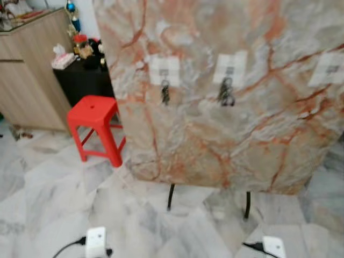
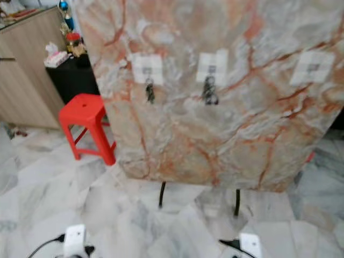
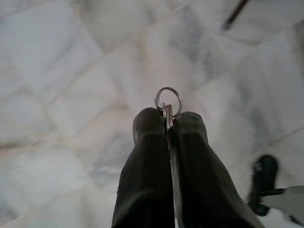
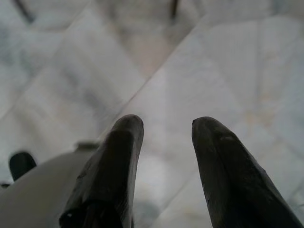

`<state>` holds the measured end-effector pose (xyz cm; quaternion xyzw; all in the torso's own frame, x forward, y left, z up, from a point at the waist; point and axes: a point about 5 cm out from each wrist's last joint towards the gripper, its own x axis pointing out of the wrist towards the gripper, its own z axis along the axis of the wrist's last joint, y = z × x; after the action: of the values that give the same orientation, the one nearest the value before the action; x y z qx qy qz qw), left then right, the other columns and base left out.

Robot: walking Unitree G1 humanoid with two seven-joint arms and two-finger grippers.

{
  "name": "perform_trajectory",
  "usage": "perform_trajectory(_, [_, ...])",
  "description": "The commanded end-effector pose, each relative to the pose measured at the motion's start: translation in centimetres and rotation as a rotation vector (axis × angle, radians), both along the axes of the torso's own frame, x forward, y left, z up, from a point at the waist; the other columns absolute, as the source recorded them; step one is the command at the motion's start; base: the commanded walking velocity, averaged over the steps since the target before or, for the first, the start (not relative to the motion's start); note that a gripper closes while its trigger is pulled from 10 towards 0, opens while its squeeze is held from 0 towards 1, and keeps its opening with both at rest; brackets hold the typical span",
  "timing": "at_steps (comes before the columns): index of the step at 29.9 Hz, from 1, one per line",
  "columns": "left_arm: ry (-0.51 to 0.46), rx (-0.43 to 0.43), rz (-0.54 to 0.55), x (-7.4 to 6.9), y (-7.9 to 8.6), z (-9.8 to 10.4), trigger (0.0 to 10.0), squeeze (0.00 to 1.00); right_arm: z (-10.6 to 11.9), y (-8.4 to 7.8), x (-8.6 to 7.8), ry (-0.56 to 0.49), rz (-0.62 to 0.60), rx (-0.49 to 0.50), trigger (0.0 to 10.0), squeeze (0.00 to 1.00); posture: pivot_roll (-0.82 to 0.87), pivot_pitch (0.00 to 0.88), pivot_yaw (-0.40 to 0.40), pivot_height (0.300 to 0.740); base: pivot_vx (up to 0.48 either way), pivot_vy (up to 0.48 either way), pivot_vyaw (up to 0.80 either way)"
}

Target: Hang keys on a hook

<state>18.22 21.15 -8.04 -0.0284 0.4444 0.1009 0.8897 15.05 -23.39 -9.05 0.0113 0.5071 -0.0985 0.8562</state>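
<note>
A marble-patterned board stands on thin black legs ahead of me. Three white adhesive hooks are stuck on it: the left hook and the middle hook each carry a dark key bunch, and the right hook is bare. In the left wrist view my left gripper is shut on a key with a silver ring poking out above its fingertips, over the floor. My right gripper is open with nothing between its fingers, well above the floor.
A red plastic stool stands left of the board. Behind it are a black cabinet with small items on top and a wooden cupboard. The floor is pale marble tile.
</note>
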Motion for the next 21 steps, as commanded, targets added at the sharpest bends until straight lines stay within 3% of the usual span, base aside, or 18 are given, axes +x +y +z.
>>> perform_trajectory(1, [0.020, 0.029, 0.001, -0.38, 1.13, 0.02, 10.0, 0.00, 0.02, 0.94, 0.60, -0.021, -0.002, 0.024, 10.0, 0.00, -0.15, 0.000, 0.012, 0.740, 0.000, -0.398, 0.00])
perform_trajectory(7, [0.016, 0.034, -0.019, -0.08, 1.05, 0.15, 10.0, 0.00, 0.24, 0.36, 0.81, -0.062, -0.155, 0.047, 10.0, 0.00, -0.15, 0.008, 0.019, 0.740, 0.000, -0.404, 0.00])
perform_trajectory(17, [0.020, 0.038, -0.037, -0.10, 1.09, 0.15, 10.0, 0.00, 0.19, 0.54, 0.76, -0.079, -0.210, 0.056, 10.0, 0.00, -0.15, 0.009, 0.024, 0.740, 0.000, -0.427, 0.00])
perform_trajectory(21, [0.025, 0.036, -0.052, -0.25, 1.04, 0.07, 10.0, 0.00, 0.19, 0.49, 0.72, -0.081, -0.226, 0.049, 10.0, 0.00, -0.15, 0.000, 0.026, 0.740, 0.000, -0.447, -0.72])
